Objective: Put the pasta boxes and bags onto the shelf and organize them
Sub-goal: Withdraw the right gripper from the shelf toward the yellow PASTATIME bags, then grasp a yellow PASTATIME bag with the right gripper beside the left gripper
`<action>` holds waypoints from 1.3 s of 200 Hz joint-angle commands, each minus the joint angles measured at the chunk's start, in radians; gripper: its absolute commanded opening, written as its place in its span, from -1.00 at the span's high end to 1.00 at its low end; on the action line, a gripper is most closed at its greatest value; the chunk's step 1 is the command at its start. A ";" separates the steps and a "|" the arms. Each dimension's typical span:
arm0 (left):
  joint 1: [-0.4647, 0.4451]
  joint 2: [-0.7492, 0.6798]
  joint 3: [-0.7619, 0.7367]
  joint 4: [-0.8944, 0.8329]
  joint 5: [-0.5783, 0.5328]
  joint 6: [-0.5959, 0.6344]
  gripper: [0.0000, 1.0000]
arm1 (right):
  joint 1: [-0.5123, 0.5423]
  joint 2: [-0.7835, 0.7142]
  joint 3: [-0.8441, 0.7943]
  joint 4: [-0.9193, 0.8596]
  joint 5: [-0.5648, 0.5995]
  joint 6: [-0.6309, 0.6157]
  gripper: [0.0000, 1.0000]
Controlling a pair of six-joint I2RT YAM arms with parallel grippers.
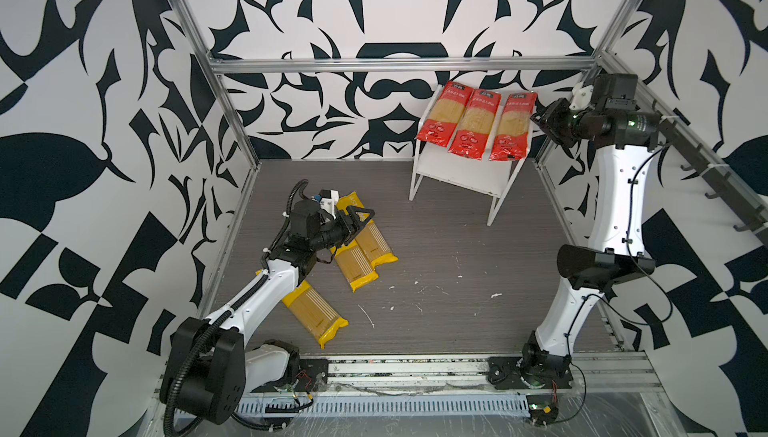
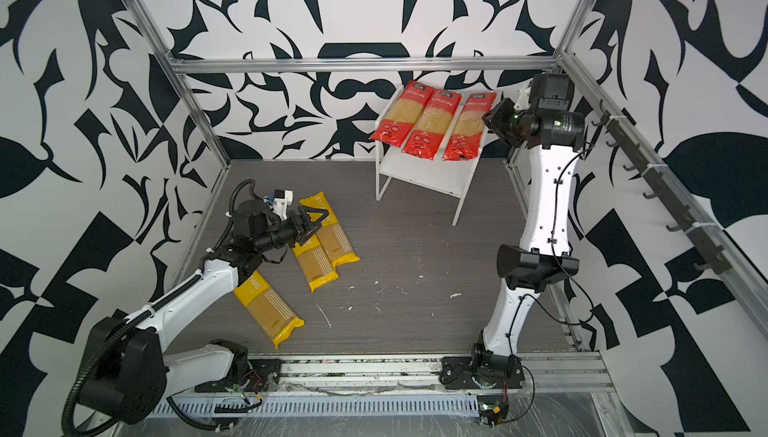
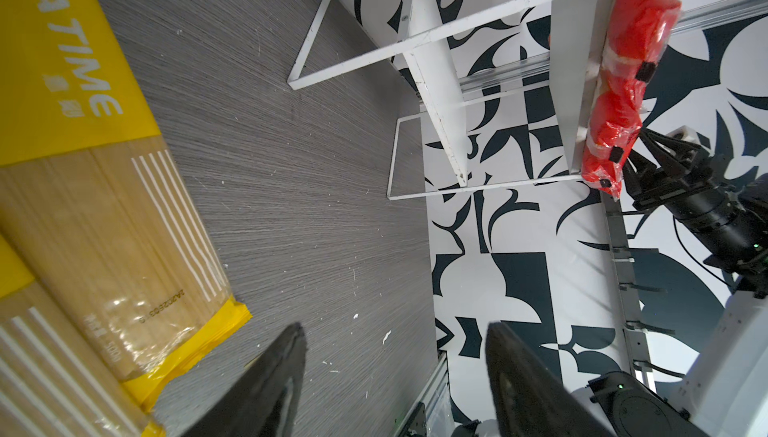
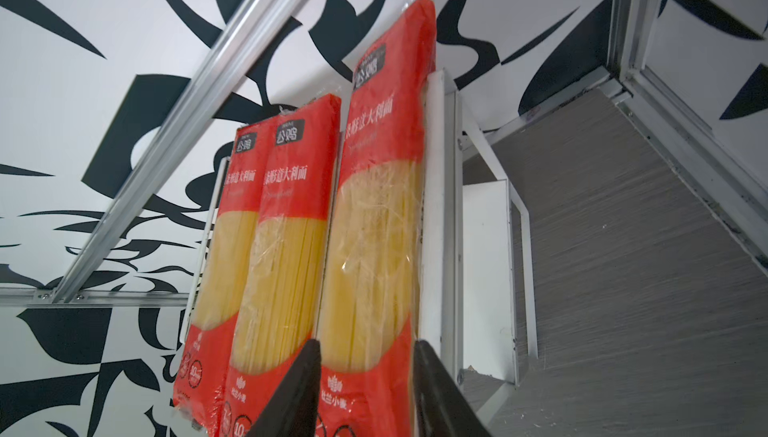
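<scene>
Three red packets (image 1: 473,123) fill shelf (image 1: 457,173) top, upper right; three yellow packets (image 1: 365,248) wait on table (image 1: 436,268), lower left; left claw (image 3: 395,324) part-open, empty; right claw (image 4: 366,341) part-open, seemingly empty.

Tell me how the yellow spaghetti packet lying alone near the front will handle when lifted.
The packet is probably stiff lengthwise, since straight strands fill its clear middle, though they could snap if bent. Its smooth film may slip. Lying flat, it is unlikely to roll.
</scene>
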 commanded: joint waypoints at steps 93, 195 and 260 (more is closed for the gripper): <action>-0.001 -0.111 0.043 -0.558 -0.468 0.240 -0.48 | 0.774 -0.508 -0.836 0.566 0.174 -0.034 0.28; 0.080 -0.268 -0.158 -0.606 -0.464 0.143 -0.52 | 1.127 -0.199 -1.289 0.958 0.178 0.175 0.37; 0.080 -0.119 -0.165 -0.471 -0.407 0.123 -0.47 | 1.077 0.098 -1.083 0.846 0.159 0.088 0.41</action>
